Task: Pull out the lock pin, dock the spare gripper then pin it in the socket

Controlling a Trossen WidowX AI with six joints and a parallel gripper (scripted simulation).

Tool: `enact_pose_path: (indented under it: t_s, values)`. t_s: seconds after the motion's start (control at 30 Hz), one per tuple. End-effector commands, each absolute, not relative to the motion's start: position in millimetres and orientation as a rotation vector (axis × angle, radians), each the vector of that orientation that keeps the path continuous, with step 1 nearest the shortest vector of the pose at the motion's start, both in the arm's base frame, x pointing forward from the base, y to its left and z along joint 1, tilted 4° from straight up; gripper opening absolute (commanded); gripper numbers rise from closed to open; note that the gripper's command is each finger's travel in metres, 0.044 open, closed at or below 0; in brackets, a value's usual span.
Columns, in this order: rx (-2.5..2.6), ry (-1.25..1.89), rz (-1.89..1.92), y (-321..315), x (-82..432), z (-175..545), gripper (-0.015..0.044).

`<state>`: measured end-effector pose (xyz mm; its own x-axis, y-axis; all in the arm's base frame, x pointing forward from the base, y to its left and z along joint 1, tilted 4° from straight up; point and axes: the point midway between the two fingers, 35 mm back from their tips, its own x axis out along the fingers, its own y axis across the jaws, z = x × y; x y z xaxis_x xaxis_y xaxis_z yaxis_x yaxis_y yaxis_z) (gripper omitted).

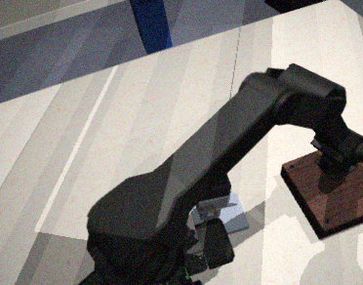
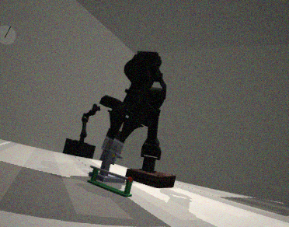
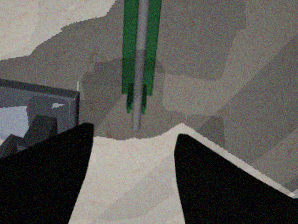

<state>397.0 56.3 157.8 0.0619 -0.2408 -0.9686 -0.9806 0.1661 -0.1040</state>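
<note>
The grey lock pin (image 2: 106, 171) (image 3: 141, 30) with a red head lies along the green rack (image 2: 110, 189) (image 3: 130, 50), outside the socket. My gripper (image 3: 135, 138) is open, its fingertips on either side of the pin's plain end with gaps to both. How high they are above it I cannot tell. The top and exterior views do not show my fingertips clearly. The grey-blue mount's socket (image 1: 213, 207) (image 2: 112, 145) stands on its base plate (image 1: 240, 222). Dark shapes rise above the socket in the exterior view; I cannot separate the spare gripper from the arm there.
The mount's grey-blue part (image 3: 40, 92) is close beside my left finger in the wrist view. The arm's wooden base (image 1: 304, 195) (image 2: 161, 179) is beyond the mount. A blue post (image 1: 152, 29) is at the back, and a small dark arm on a block (image 2: 79, 148) is in the background.
</note>
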Motion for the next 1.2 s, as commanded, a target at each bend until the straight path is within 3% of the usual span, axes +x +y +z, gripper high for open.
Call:
enact_pose_path:
  t_s: [0.0, 1.17]
  values:
    - [-1.360, 1.388, 0.926, 55.2, 400.9, 159.3, 0.0180]
    - [-1.360, 1.389, 0.925, 55.6, 409.1, 68.2, 0.0180]
